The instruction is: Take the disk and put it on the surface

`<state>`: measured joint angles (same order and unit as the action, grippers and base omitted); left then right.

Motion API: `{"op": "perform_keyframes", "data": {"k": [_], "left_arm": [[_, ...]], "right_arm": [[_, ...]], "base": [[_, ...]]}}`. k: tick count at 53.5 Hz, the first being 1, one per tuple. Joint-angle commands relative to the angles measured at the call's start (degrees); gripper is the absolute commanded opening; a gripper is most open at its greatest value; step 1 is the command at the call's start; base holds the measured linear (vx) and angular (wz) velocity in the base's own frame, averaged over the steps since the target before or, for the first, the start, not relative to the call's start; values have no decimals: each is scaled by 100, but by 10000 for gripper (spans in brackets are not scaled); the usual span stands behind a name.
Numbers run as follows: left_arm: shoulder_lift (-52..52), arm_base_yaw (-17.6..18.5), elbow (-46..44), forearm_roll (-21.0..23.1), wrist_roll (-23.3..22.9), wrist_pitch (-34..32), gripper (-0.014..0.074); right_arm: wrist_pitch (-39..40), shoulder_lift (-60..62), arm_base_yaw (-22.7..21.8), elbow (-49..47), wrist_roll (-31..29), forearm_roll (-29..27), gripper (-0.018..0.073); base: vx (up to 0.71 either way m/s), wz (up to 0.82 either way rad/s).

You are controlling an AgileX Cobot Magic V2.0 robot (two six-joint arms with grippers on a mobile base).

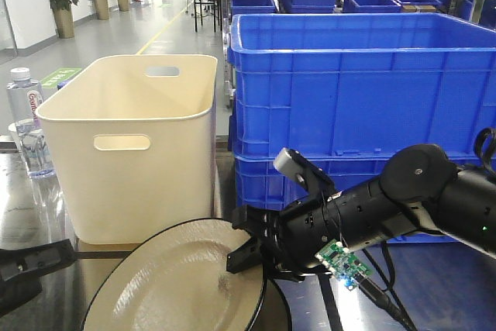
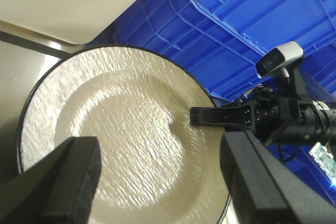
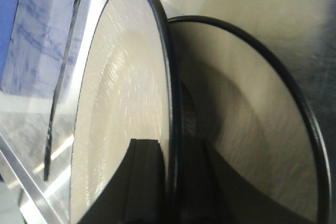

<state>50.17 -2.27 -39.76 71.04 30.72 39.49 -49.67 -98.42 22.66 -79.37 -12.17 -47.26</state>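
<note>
— While the right gripper (image 1: 244,242) pinches the disk (image 1: 178,284), how does the disk sit?
— Tilted over the dark, glossy worktop (image 1: 23,215), with its cream face toward the front camera and a black rim around it. Its right edge is clamped between the right jaws. In the right wrist view the rim runs straight between them, and the disk's reflection shows on the worktop beside it.
— Does it touch the worktop?
— I cannot tell; its lower edge is cut off in every view.
— And the left gripper (image 2: 168,182)?
— Its jaws are spread wide and hold nothing. In the left wrist view the disk lies beyond them.
— What stands behind?
— A cream bin (image 1: 132,153) sits just behind the disk. Blue crates (image 1: 356,91) are stacked to the bin's right, and a water bottle (image 1: 27,122) stands to its left.
</note>
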Motion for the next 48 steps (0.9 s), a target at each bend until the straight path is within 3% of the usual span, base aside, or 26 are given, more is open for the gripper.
{"op": "perform_keyframes", "data": {"k": [1,6,20,35,39,48], "left_arm": [[-62,-3,-135,308,-11,-190,571],[-62,4,-135,303,-11,-217,571],[-62,4,-135,223,-7,-223,571],[-62,4,-135,217,62,-224,569],[-62,4,-135,211,329,-229,553],[-67,4,-135,225,1683,-266,435]], "right_arm": [[2,258,7,-177,-229,433,160],[-79,278,7,-182,-45,840,245],[-95,437,7,-194,-86,1130,515],[-126,1120,-231,-194,182,2166,551],[-162,1406,-348,-194,395,2446,551],[-44,2002,-397,-194,568,2751,551]], "base": [[0,0],[0,0],[0,0],[0,0],[0,0],[0,0]]}}
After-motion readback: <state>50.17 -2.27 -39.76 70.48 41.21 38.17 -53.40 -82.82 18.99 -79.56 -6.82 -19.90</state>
